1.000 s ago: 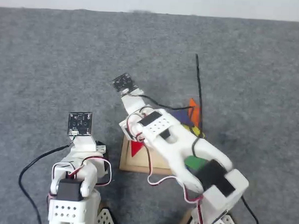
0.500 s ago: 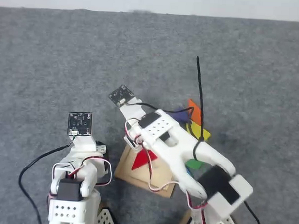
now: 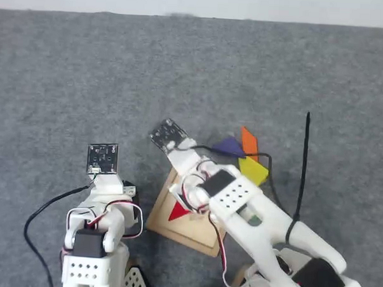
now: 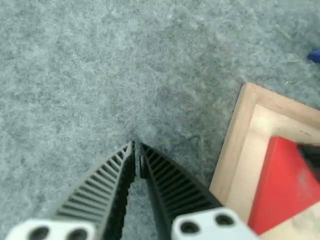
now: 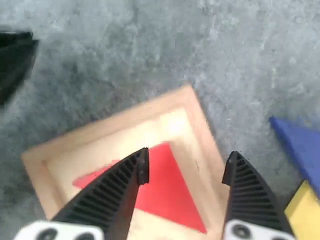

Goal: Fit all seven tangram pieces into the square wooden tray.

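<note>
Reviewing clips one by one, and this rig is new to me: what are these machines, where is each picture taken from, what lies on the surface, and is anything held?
These are two small robot arms, the left arm and the right arm, on a grey mat. The high view looks down on both. Each wrist view comes from a camera on one arm, looking along its end effector. The left end effector is shut and empty, over the mat beside the wooden tray. The right end effector is open above the tray, holding nothing. A red piece lies in the tray; a blue piece, an orange piece and a yellow piece lie on the mat outside it.
</note>
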`<action>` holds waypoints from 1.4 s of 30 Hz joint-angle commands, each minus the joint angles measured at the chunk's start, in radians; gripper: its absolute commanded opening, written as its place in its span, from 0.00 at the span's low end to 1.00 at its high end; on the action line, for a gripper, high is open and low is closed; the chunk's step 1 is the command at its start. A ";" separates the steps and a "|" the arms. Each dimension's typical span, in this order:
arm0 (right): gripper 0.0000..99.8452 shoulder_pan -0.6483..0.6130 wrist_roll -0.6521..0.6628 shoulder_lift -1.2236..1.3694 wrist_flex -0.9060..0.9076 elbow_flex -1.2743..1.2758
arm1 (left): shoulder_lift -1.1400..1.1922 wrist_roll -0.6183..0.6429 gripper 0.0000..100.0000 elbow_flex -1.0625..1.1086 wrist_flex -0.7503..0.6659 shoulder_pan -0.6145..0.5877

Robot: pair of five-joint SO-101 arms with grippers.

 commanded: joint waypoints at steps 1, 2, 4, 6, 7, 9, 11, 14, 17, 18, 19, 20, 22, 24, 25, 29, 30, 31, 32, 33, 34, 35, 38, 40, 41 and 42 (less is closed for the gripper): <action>0.25 0.030 0.023 -0.008 -0.039 0.034 | -0.020 -0.008 0.01 -0.012 0.002 -0.006; 0.25 0.053 0.023 0.010 -0.044 0.035 | -0.020 -0.008 0.01 -0.012 0.002 -0.006; 0.25 0.105 0.023 0.036 -0.045 0.017 | -0.020 -0.008 0.01 -0.012 0.002 -0.006; 0.25 0.156 0.023 0.064 -0.044 -0.014 | -0.020 -0.008 0.01 -0.012 0.002 -0.006; 0.25 0.176 0.023 0.077 -0.044 -0.026 | -0.020 -0.008 0.01 -0.012 0.002 -0.006; 0.25 0.206 0.031 0.101 -0.044 -0.046 | -0.020 -0.008 0.01 -0.012 0.002 -0.006; 0.25 0.214 0.087 0.128 -0.044 -0.055 | -0.020 -0.008 0.01 -0.012 0.002 -0.006; 0.25 0.217 0.129 0.185 -0.051 -0.068 | -0.020 -0.008 0.01 -0.012 0.002 -0.006; 0.25 0.219 0.130 0.239 -0.048 -0.124 | -0.020 -0.008 0.01 -0.012 0.002 -0.006; 0.25 0.219 0.130 0.259 -0.047 -0.152 | -0.020 -0.008 0.01 -0.012 0.002 -0.006; 0.25 0.219 0.130 0.280 -0.048 -0.181 | -0.020 -0.008 0.01 -0.012 0.002 -0.006; 0.25 0.219 0.132 0.303 -0.051 -0.210 | -0.020 -0.008 0.01 -0.012 0.002 -0.006; 0.25 0.219 0.135 0.361 -0.047 -0.292 | -0.020 -0.008 0.01 -0.012 0.002 -0.006; 0.25 0.219 0.137 0.435 -0.047 -0.374 | -0.020 -0.008 0.01 -0.012 0.002 -0.006; 0.25 0.219 0.137 0.476 -0.047 -0.417 | -0.020 -0.008 0.01 -0.012 0.002 -0.006; 0.25 0.216 0.137 0.608 0.016 -0.597 | -0.020 -0.008 0.01 -0.012 0.002 -0.006; 0.25 0.216 0.137 0.633 0.027 -0.635 | -0.020 -0.008 0.01 -0.012 0.002 -0.006; 0.25 0.216 0.137 0.653 0.035 -0.667 | -0.020 -0.008 0.01 -0.012 0.002 -0.006; 0.25 0.216 0.137 0.662 0.038 -0.690 | -0.020 -0.008 0.01 -0.012 0.002 -0.006; 0.25 0.216 0.137 0.662 0.042 -0.704 | -0.020 -0.008 0.01 -0.012 0.002 -0.006; 0.25 0.217 0.137 0.654 0.042 -0.706 | -0.020 -0.008 0.01 -0.012 0.002 -0.006; 0.25 0.217 0.137 0.639 0.044 -0.706 | -0.020 -0.008 0.01 -0.012 0.002 -0.006; 0.25 0.216 0.130 0.547 0.041 -0.651 | -0.020 -0.008 0.01 -0.012 0.002 -0.006; 0.25 0.209 0.127 0.460 0.028 -0.591 | -0.020 -0.008 0.01 -0.012 0.002 -0.006; 0.25 0.206 0.127 0.412 0.015 -0.559 | -0.020 -0.008 0.01 -0.012 0.002 -0.006; 0.25 0.202 0.126 0.366 -0.002 -0.523 | -0.020 -0.008 0.01 -0.012 0.002 -0.006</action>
